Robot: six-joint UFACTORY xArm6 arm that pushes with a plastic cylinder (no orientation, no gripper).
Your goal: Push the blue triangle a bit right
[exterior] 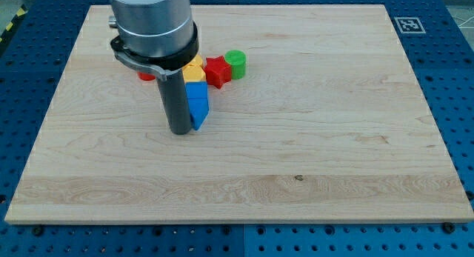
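Observation:
The blue triangle [198,105] lies on the wooden board [311,124], left of centre in the view's upper half, pointing toward the view's bottom. My tip [180,130] rests on the board right against the triangle's left side, near its lower end. The dark rod hides part of the triangle's left edge. A blue cube touches the triangle's top end, with a yellow block beyond it.
A red star-shaped block [217,71] sits right of the yellow block, and a green cylinder [235,63] right of that. Another red block [146,75] shows partly behind the arm on the left. A black-and-white marker [407,24] is at the board's top right corner.

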